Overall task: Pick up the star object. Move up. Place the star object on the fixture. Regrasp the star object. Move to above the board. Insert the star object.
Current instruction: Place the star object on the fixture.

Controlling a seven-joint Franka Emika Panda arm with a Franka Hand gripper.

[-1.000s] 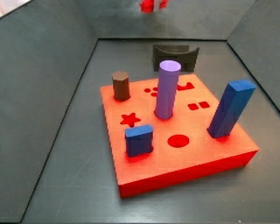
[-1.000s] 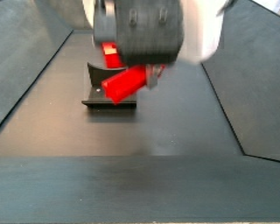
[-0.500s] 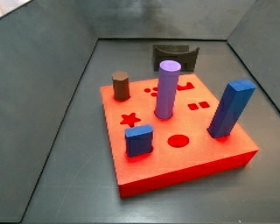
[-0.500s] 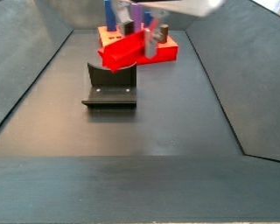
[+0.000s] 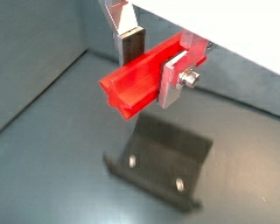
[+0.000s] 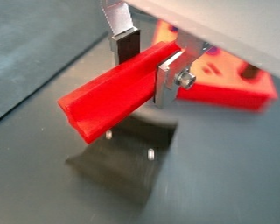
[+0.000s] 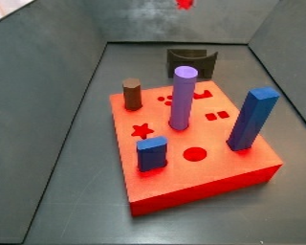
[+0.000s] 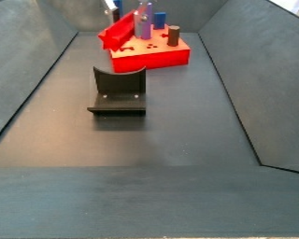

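Wrist views: close, looking down past claw [image 5: 152,63]. Side views: opposite ends, sharing board [image 7: 194,177] and fixture [image 8: 117,91].

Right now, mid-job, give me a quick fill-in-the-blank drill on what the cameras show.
1. The hand is shut on the ___ peg.
2. The fixture on the floor holds ___.
3. The tallest peg on the board is ___.

Missing words: star; nothing; purple

Frame centre, in a side view: purple cylinder [image 7: 183,96], upright. Left of it: short brown cylinder [image 7: 131,94]. Right: tall blue block [image 7: 254,119]. Lower centre: small blue block [image 7: 152,153]. Grey floor [image 7: 66,191] all round; my pincer [image 5: 150,66] above it.
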